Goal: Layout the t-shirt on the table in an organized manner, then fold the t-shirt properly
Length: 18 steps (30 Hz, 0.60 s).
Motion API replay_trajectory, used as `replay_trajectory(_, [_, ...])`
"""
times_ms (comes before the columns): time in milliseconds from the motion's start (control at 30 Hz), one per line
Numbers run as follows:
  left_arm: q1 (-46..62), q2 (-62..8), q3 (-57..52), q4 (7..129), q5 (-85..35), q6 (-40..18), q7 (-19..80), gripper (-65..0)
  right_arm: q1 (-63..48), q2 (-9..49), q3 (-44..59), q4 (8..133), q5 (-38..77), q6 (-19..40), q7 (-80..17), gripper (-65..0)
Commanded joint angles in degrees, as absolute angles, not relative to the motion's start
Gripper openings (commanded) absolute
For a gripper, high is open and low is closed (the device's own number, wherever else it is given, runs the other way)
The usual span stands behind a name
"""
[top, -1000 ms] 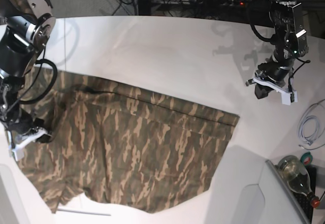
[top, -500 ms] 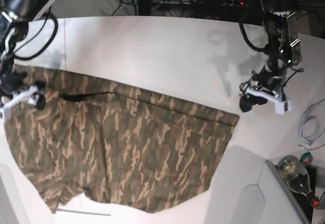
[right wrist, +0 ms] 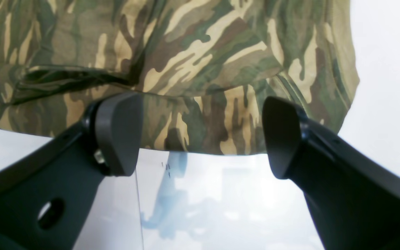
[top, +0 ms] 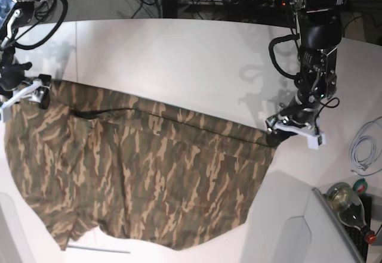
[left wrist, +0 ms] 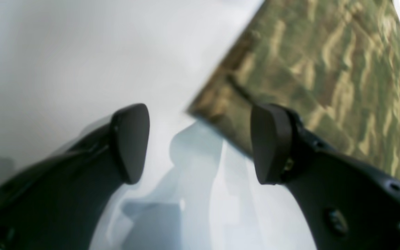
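At the left edge of the base view, the right claw (top: pixel 24 94), black with white printed parts, sits at the far left corner of the soft olive, brown and tan camouflage t-shirt (top: pixel 149 173). Its wrist view shows 2 dark pads (right wrist: pixel 118 133) spread wide with nothing between them, the rounded cloth edge lying just beyond them on the glossy surface.

The t-shirt lies spread across the near half of the large smooth white table (top: pixel 179 60), mostly flat, with a dark crease line running along its far side and a ragged near edge. The table's far edge curves, and a thin dark seam crosses it near the left end.

Behind the table, the floor is grey, with a blue object, tangled black cables and a power strip showing red lights.

To the right, the left claw (top: pixel 296 131) hangs at the t-shirt's right corner. Its wrist view shows both black pads (left wrist: pixel 271 142) apart, empty, straddling that blurred cloth corner over the bare table.

At the far right lie a coiled pale cable (top: pixel 364 149) and a green glass bottle (top: pixel 349 206).
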<state>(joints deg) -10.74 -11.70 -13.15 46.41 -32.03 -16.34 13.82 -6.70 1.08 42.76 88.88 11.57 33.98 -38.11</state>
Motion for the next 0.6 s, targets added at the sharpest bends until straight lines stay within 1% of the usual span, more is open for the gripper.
replay_trajectory(0, [-11.3,-11.9,-12.8,45.8,-32.4,-16.4,14.2,-25.2,-6.3,1.7,42.9,90.1,12.3,34.1,-36.8,-14.6])
replay_trajectory(100, [-11.6,-11.8,-12.7,43.8,-32.5,-16.4,13.5,-35.7,-6.4,1.7,42.9,90.1,12.3,34.1,-36.8,-14.6])
replay_trajectory(167, [-11.7,-11.8,-12.7,44.0,-32.5,-16.4,13.5,-40.3,-6.4,1.7,42.9,90.0,12.3,34.1,-36.8,-14.6])
replay_trajectory(367, [-12.6,-11.8,-12.7,43.4,-32.5,-16.4,13.4,-40.6,-6.4,1.7,42.9,89.7,12.3,34.1,-36.8,-14.6])
replay_trajectory(567, [-15.0,-11.8,-12.7,39.5,-32.5,-16.4,13.4,-40.6,-6.4,1.7,42.9,89.6,12.3,34.1,-36.9,-14.6])
